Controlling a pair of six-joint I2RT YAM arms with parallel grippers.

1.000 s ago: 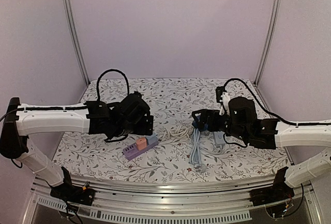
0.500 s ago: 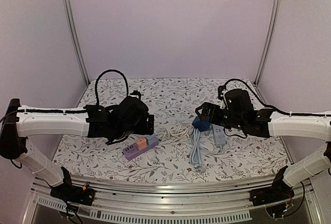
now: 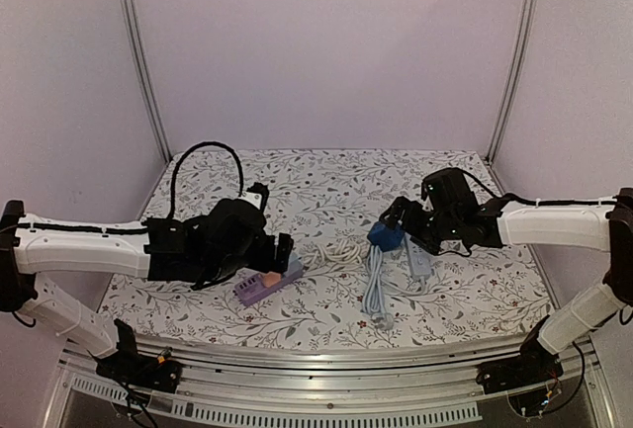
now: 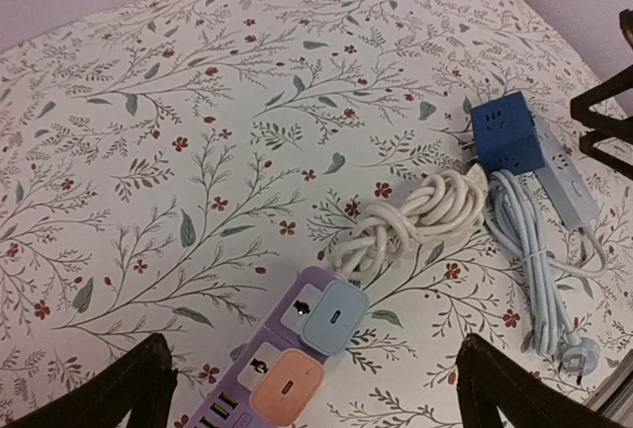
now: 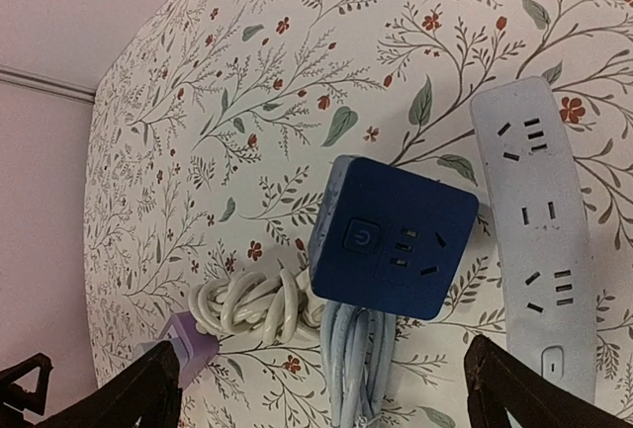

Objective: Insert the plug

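Over the worktop (image 3: 326,176), your left gripper (image 4: 316,403) and right gripper (image 5: 326,398) are hanging wide open, gripping nothing.
The grey cable (image 4: 529,270) is running from the blue cube (image 5: 396,240) toward the near edge, its plug (image 4: 577,352) lying loose there, somewhat nearer your right gripper.

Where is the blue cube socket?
Top view: the blue cube socket sits right of centre, between the white cable coil on its left and the grey power strip.

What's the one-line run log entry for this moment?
left gripper: open, empty | right gripper: open, empty | purple strip: two adapters in | cable plug: lying loose, unheld
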